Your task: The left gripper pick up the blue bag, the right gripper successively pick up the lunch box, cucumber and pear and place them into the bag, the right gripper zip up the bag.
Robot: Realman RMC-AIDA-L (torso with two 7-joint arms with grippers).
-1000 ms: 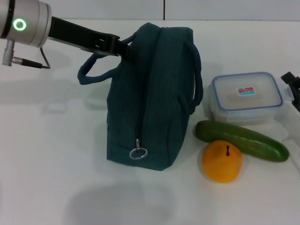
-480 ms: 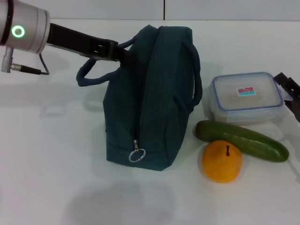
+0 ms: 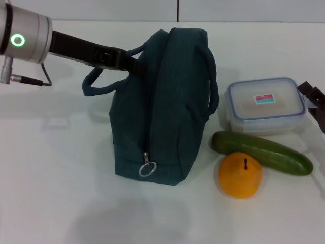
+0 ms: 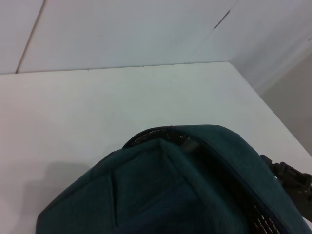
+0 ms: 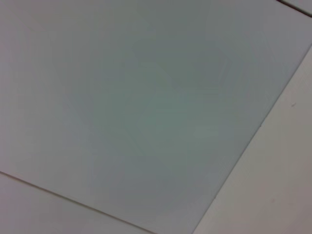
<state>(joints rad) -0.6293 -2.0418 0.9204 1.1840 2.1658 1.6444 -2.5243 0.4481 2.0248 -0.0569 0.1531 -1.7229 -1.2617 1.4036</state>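
The left gripper (image 3: 129, 60) reaches in from the left edge of the worktop, its silver wrist with the green ring held high, and its black fingers are pinched on the upper part of the blue bag (image 3: 162, 107), right where the near handle (image 3: 96, 84) loops out to the left. The bag stands upright on its base around the middle of the white worktop (image 3: 56, 168), its top unzipped with a dark gap between the zip's edges, and the metal ring pull (image 3: 147, 169) hangs low on the end facing the front edge. From the left wrist camera only the bag's dark teal top (image 4: 170, 195) fills the lower part of the picture. Just beside the bag, toward the right edge, sits the lunch box (image 3: 265, 105), lid on, with a pale filling showing through the clear top and a small sticker in the middle. The cucumber (image 3: 261, 151) lies right in front of the box, slanting toward the front right corner, and the pear (image 3: 240, 174) rests against its near side, stem up. The right gripper (image 3: 315, 104) waits at the right edge, just beside the lunch box; its fingers are partly open, but I cannot tell whether they are moving.
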